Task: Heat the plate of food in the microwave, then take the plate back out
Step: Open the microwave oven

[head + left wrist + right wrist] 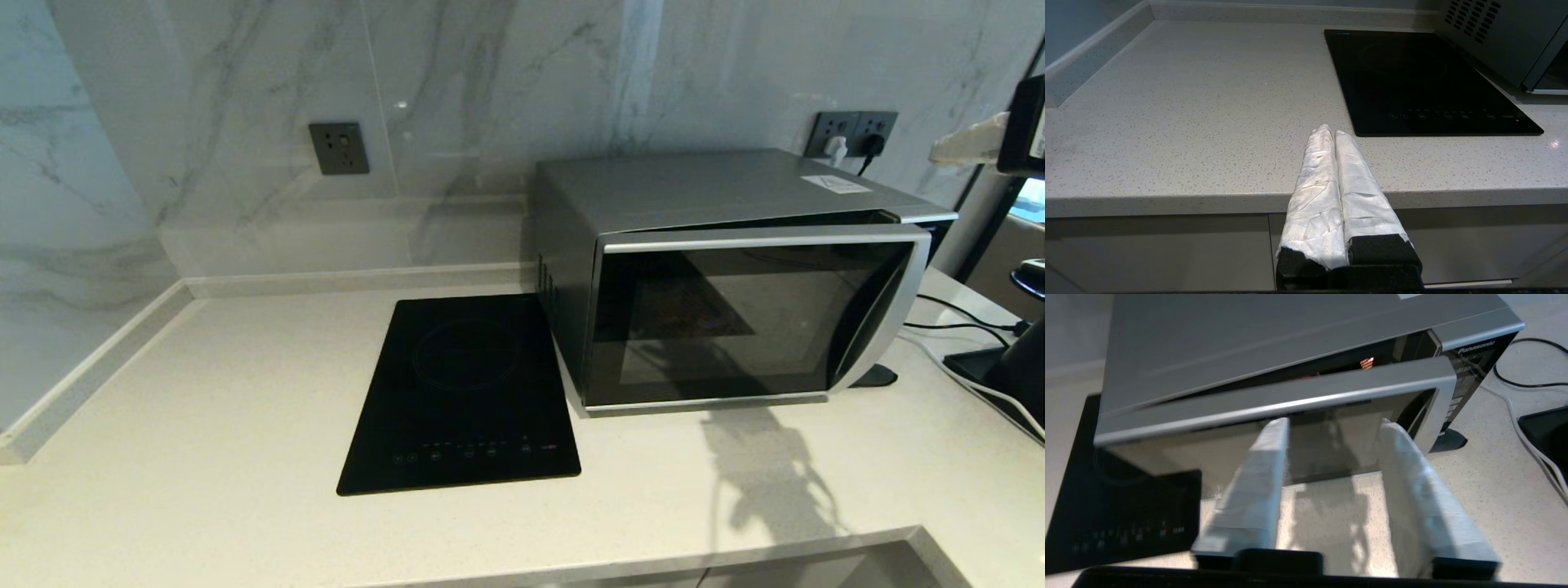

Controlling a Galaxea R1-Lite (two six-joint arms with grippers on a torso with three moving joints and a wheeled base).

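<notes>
Nearest, left gripper (1331,131) parked at the front edge of the pale speckled stone countertop (204,425), white-wrapped fingers pressed together on nothing, with broad bare counter ahead up to the flat black induction cooktop (465,392). Farther in, right gripper (1331,424) hanging apart from and in front of the boxy silver Panasonic microwave (718,278), padded fingers (1257,477) spread with nothing between, aimed at the dark glass door, which stands slightly ajar at its handle side. Interior hidden behind the dark glass, so no plate of food discernible; black cables (955,314) cut off at the right edge.
</notes>
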